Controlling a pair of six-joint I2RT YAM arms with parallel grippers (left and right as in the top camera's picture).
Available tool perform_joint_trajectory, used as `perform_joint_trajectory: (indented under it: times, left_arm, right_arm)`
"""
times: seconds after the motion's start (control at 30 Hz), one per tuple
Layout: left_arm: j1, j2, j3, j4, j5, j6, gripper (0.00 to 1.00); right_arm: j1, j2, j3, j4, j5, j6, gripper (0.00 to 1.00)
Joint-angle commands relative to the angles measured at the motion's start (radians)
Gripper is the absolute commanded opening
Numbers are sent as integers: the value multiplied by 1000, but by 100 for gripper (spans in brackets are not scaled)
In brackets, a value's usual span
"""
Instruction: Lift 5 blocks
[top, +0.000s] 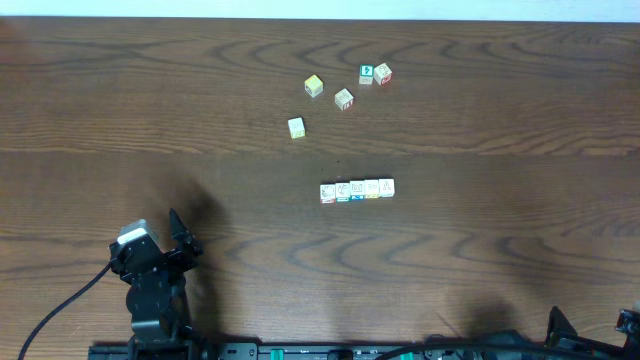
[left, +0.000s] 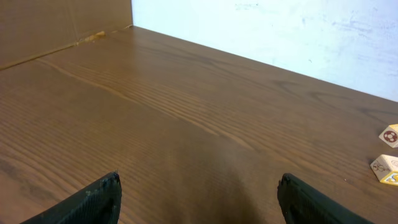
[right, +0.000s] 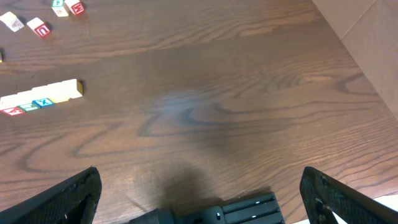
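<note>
Five blocks (top: 357, 189) stand side by side in a tight row near the middle of the table, white faces with small pictures and coloured edges. The right wrist view has the same row of blocks (right: 43, 96) at its left edge. My left gripper (top: 182, 232) hovers near the front left of the table, far from the row, open and empty. Its dark fingertips (left: 112, 186) stand wide apart over bare wood in the left wrist view. My right gripper (top: 590, 325) is at the front right edge, open and empty, its fingertips (right: 87, 186) spread wide.
Loose cubes lie behind the row: a yellowish cube (top: 314, 86), a cream cube (top: 296, 127), a printed cube (top: 344, 98), a green-faced cube (top: 366, 73) and a red-edged cube (top: 382, 73). Two cubes (left: 388, 152) show at the left wrist view's right edge. A black arm base (right: 217, 211) sits below the right gripper.
</note>
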Motion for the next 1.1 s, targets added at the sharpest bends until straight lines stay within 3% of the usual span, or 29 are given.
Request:
perform_joint_trajectory:
  times: [0.0,0.33,0.47,0.63,0.9,1.07]
  left_arm:
    - [4,-6,-27,-2,16,20,81]
    - [4,-6,-27,-2,16,20,81]
    - [4,-6,-27,-2,16,20,81]
    - [4,-6,-27,-2,16,20,81]
    - [4,-6,-27,-2,16,20,81]
    - [4,-6,-27,-2,16,20,81]
  right_arm:
    - [-2,5,0,-3,13,10,99]
    - [-2,5,0,-2,14,9,99]
    - [-2,5,-1,23,164,19,99]
    - [-43,-32,-71,317,142,181,99]
    - [-84,-351,-569,858,-75,8,99]
    - [-98,-417,-799,1120,-81,-18,99]
